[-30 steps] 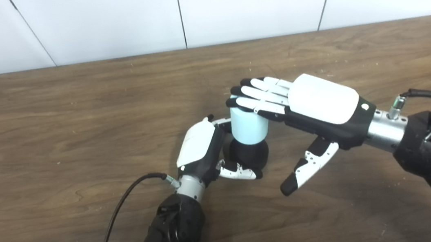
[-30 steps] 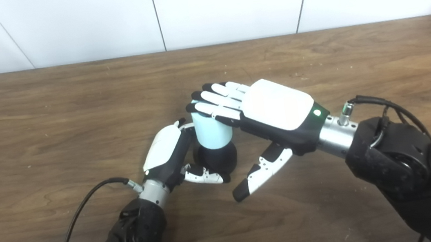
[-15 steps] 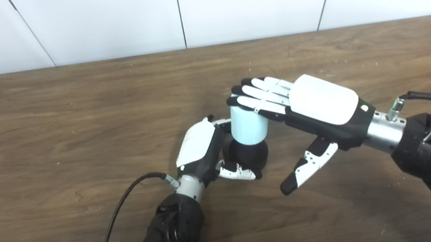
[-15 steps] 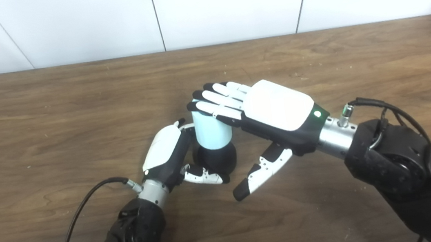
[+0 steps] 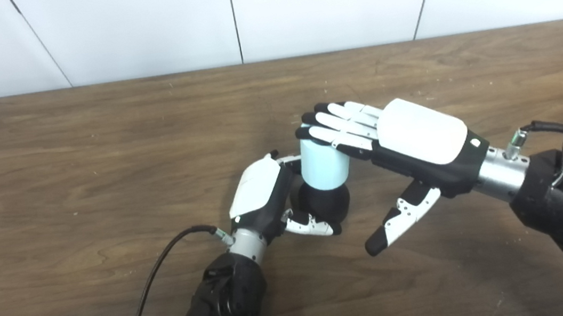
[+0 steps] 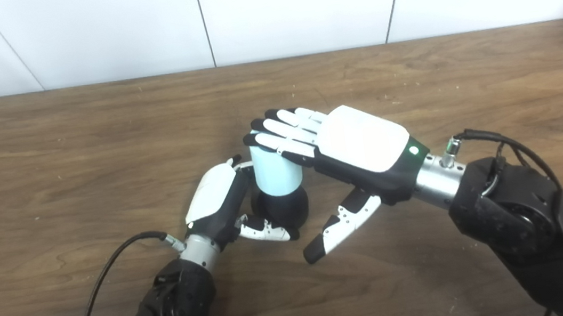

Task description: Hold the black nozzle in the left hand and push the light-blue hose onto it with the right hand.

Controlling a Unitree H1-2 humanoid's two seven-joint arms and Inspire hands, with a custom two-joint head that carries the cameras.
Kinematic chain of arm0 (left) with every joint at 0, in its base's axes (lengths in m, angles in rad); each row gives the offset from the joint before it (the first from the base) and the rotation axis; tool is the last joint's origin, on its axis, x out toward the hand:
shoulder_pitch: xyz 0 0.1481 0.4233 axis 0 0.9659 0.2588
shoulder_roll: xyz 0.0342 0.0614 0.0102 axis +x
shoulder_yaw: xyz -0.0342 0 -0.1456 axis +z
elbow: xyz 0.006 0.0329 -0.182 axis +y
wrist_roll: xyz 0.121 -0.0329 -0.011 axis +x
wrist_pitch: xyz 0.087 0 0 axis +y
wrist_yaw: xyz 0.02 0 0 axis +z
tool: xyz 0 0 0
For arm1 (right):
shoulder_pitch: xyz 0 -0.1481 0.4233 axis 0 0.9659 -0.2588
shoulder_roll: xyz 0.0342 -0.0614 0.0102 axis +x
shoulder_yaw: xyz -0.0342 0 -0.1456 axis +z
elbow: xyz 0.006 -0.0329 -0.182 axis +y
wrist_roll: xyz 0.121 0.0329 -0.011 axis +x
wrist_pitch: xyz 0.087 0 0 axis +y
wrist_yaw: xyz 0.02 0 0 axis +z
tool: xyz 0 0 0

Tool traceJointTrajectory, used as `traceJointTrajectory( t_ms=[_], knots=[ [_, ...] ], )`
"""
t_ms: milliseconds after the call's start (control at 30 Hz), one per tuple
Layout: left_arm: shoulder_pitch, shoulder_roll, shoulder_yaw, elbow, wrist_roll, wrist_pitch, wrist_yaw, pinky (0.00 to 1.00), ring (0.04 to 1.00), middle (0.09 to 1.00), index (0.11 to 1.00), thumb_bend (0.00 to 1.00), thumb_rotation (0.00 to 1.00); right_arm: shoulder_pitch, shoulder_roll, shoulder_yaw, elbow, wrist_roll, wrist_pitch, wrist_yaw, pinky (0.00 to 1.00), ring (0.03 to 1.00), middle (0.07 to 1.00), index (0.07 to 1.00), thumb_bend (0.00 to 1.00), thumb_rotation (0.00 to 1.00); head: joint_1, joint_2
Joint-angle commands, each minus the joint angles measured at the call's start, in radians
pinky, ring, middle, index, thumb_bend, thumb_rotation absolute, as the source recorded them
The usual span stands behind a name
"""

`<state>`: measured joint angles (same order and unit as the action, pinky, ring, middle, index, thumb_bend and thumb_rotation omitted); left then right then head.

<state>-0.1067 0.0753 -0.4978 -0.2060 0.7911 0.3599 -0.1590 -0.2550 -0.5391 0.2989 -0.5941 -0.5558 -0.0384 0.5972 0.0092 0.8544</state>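
Note:
A black nozzle stands upright on the wooden table. My left hand is shut around its base from the left, thumb curled across the front. A short light-blue hose sits upright on top of the nozzle. My right hand lies flat and open over the hose, its fingers resting on the hose's top end and its thumb hanging free to the right, off the hose. The hose's top opening is hidden under those fingers.
A black cable runs from my left wrist toward the front edge. A white panelled wall stands behind the table's far edge.
Almost nothing differs. My right forearm has not shifted; the hose, nozzle and left hand stay where they were.

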Motion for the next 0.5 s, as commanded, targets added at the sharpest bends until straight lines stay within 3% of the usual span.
traceJointTrajectory(
  t_ms=[0, 467],
  knots=[
    [0.062, 0.035, -0.015, 0.051, 0.015, 0.072, -0.082, 1.00, 0.809, 0.546, 0.444, 0.51, 0.00, 0.043, -0.042, 0.040, 0.040, -0.024, 0.031, 0.093, 0.98, 1.000, 1.000, 0.967, 0.69, 0.94, 0.000, 0.001],
    [0.059, 0.038, -0.015, 0.050, 0.018, 0.074, -0.086, 1.00, 0.811, 0.546, 0.444, 0.51, 0.00, 0.060, -0.042, 0.059, 0.067, -0.025, 0.022, 0.069, 0.98, 1.000, 1.000, 0.964, 0.69, 0.93, 0.004, 0.001]
  ],
)
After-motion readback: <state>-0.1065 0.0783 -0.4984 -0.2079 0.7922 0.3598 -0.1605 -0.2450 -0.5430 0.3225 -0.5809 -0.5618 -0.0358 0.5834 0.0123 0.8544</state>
